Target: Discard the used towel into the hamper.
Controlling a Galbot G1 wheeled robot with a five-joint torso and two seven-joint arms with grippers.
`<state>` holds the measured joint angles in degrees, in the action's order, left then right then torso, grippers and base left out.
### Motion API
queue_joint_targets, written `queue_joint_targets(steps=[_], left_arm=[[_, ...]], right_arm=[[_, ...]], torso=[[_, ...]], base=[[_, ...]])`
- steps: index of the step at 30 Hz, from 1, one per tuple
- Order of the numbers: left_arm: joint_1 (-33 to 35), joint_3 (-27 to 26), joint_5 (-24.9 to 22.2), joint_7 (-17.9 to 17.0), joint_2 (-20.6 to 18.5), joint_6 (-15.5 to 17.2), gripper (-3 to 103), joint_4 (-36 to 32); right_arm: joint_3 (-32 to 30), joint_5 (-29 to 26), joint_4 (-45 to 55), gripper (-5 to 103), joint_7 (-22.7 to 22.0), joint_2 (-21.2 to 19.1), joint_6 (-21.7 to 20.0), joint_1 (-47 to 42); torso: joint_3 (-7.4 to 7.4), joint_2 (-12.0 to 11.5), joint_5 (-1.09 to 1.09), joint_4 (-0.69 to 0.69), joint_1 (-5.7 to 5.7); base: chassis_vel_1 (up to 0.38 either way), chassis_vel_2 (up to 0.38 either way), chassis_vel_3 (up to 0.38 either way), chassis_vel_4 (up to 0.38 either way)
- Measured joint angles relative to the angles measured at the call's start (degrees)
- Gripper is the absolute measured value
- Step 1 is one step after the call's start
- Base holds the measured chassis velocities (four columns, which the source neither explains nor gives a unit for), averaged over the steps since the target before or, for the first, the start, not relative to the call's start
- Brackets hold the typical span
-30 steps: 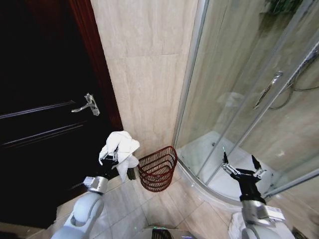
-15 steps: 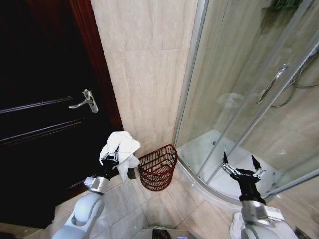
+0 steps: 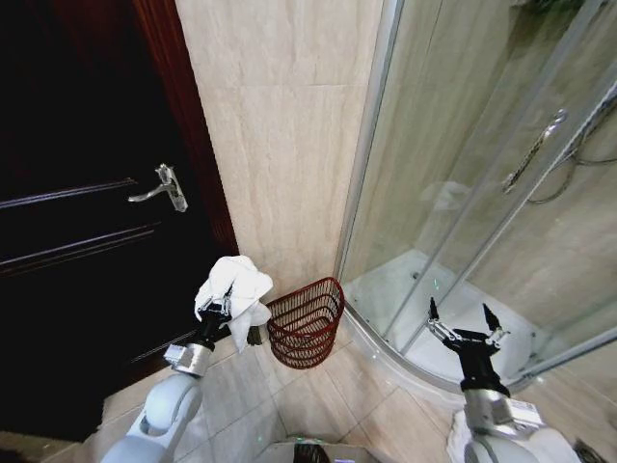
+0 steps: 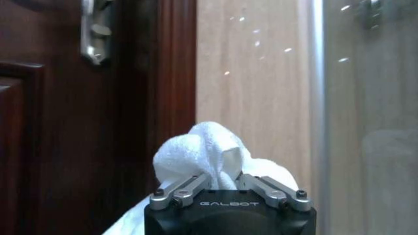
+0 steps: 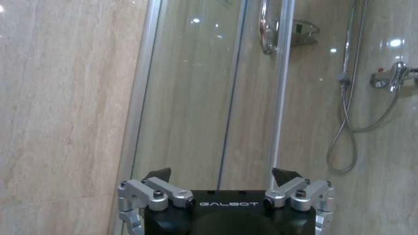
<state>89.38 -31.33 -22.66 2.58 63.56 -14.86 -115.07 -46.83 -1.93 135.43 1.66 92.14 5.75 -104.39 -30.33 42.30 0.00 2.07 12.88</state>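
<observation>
Left end effector [image 3: 224, 307]: clamped on the white towel [image 3: 234, 285], held up just left of the hamper [image 3: 307, 324].
Hamper: on the floor against the tiled wall [image 3: 280, 145], between door [image 3: 77, 222] and shower glass [image 3: 482, 174].
Right end effector [image 3: 467, 326]: spread wide, empty, well right of hamper.

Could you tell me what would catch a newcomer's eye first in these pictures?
First, the crumpled white towel bunched in the left gripper, held up in front of the dark wooden door. Just beside it, the small dark red wire hamper stands on the tiled floor against the beige wall. On the other side, the right gripper hangs open and empty before the glass shower enclosure.
</observation>
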Motion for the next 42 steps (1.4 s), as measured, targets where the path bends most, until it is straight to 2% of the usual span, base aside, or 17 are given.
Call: queue_joint_targets(steps=[1,4,8,28,36,41,42], left_arm=[[0.0,0.0,0.0,0.0,0.0,0.0,5,0.0],[-1.42,0.56,-0.76,4.34,-0.87,-1.05,5,0.74],[-2.55,1.7,-0.82,6.74,-1.15,-1.26,5,1.2],[-8.41,7.08,-1.22,7.8,-1.38,1.65,5,4.3],[-17.21,13.5,-0.99,8.39,-2.32,4.06,5,6.96],[-27.61,20.14,-1.23,8.86,-2.27,5.87,5,10.56],[-27.61,20.14,-1.23,8.86,-2.27,5.87,5,10.56]], right_arm=[[0.0,0.0,0.0,100,0.0,0.0,0.0,0.0],[0.03,0.21,0.06,100,0.03,0.0,-0.16,0.12],[0.14,0.54,0.07,100,0.06,0.0,-0.29,0.35],[0.51,2.58,-1.56,100,0.6,0.0,-0.07,0.6],[0.22,2.77,-2.29,100,0.87,0.0,0.02,0.85],[0.31,3.14,-2.67,100,0.93,0.0,0.55,0.54],[0.31,3.14,-2.67,100,0.93,0.0,0.55,0.54]], torso=[[0.0,0.0,0.0,0.0,0.0],[0.55,-0.99,0.0,-0.01,-0.42],[1.17,-2.03,0.0,0.0,-0.86],[3.78,-6.54,0.01,0.0,-2.75],[4.02,-7.01,0.0,0.0,-2.96],[3.94,-6.88,0.0,-0.01,-2.93],[3.94,-6.88,0.0,-0.01,-2.93]], base=[[0.0,0.0,0.0,0.0],[0.0,0.0,0.0,0.0],[0.0,0.0,0.0,0.0],[0.0,0.0,0.0,0.0],[0.0,0.0,0.0,0.0],[0.0,0.0,0.0,0.0],[0.0,0.0,0.0,0.0]])
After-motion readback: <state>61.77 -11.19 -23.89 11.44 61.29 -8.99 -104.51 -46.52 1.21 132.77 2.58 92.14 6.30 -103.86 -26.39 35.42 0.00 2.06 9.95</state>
